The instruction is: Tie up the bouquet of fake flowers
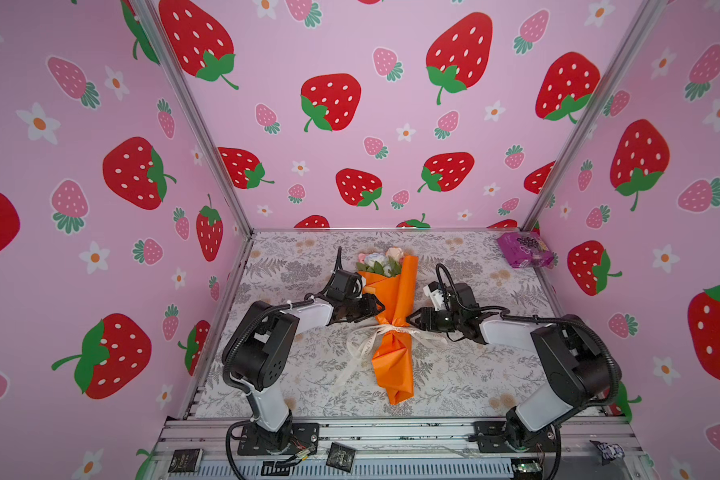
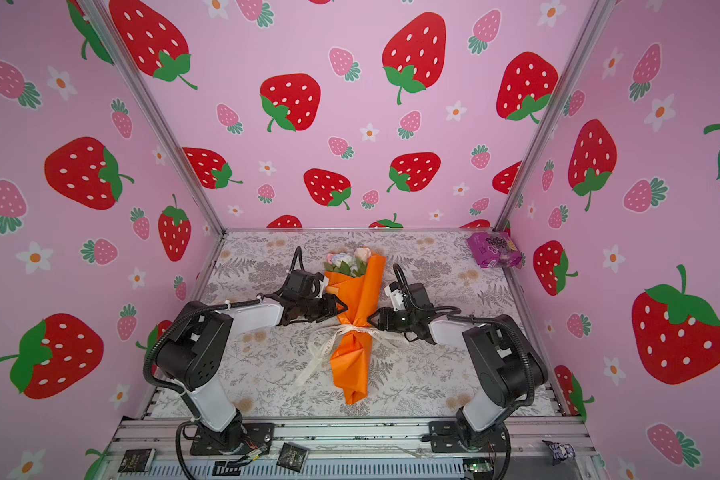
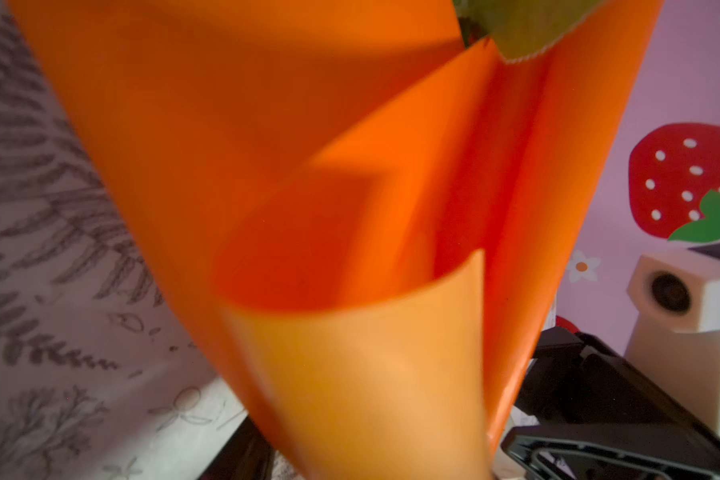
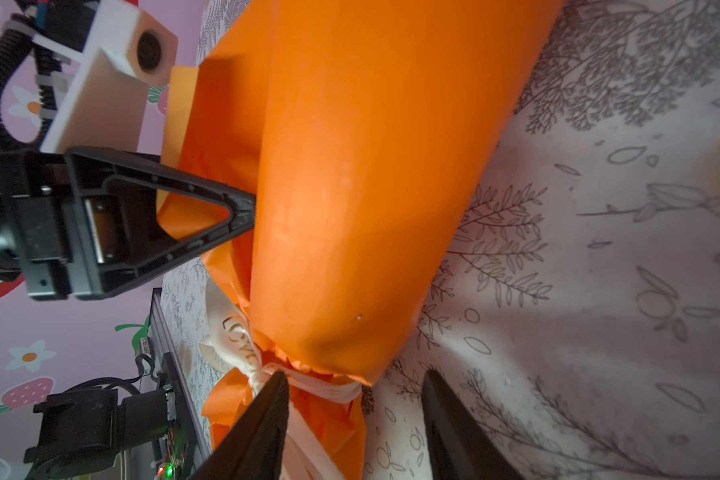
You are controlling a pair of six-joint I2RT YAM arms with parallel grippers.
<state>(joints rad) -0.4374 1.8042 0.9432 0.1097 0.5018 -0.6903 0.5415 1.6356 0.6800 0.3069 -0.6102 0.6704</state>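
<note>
1. Pressed against the orange paper [image 3: 308, 208], fingertips mostly hidden behind it: left gripper [image 1: 377, 309]; gripping or not, impossible to tell.
2. Seen clearly in right wrist view: right gripper [image 4: 355, 374], jaws apart, holding nothing, one finger [image 4: 262, 424] at the cream ribbon [image 4: 242, 345].
3. Lying on the table [image 1: 474, 374] between both grippers: bouquet [image 1: 393, 324], rose heads [image 1: 381, 257] peeping from the orange paper.

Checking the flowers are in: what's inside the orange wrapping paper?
Rose heads and green leaves poke out of the far open end of the orange wrapping paper. Whatever lies further in, stems included, is covered by the paper.
</note>
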